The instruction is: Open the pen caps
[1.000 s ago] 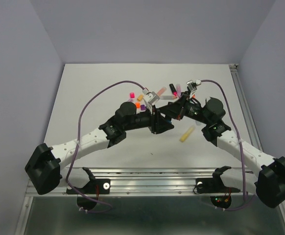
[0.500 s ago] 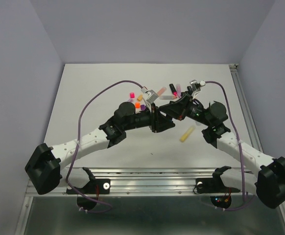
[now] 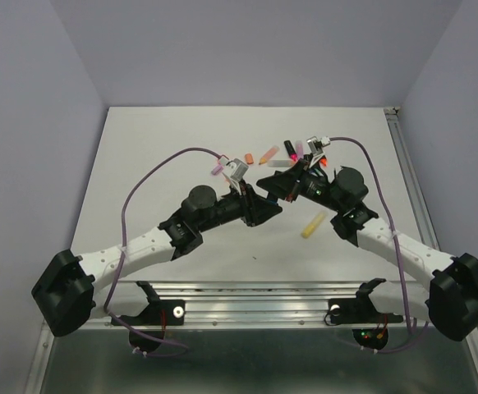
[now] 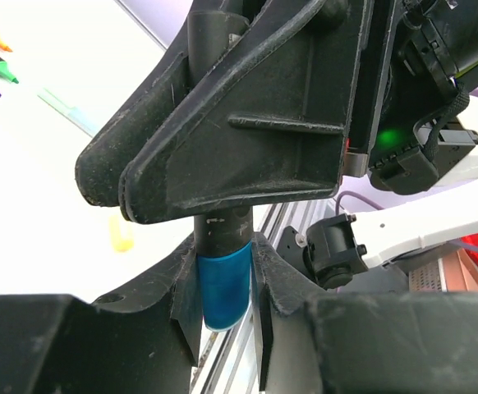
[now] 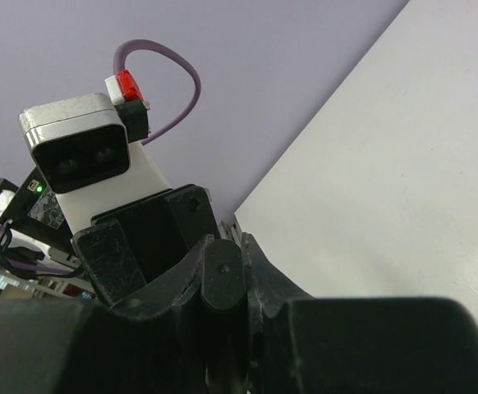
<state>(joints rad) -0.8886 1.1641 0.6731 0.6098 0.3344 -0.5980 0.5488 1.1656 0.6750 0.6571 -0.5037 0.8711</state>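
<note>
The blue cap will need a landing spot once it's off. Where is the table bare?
Bare: the far-left table, outside the purple cable; and the near strip between the left arm and right arm, short of the yellow pen. Crowded: far centre, around the loose pens.

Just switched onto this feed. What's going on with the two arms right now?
Both arms meet over the middle of the table and share one pen. The left fingers are shut on the blue cap, while the right fingers clamp the black barrel of the same pen. The cap looks seated on the barrel, not yet pulled off. Other pens lie loose on the table, among them a yellow pen near the right arm.
</note>
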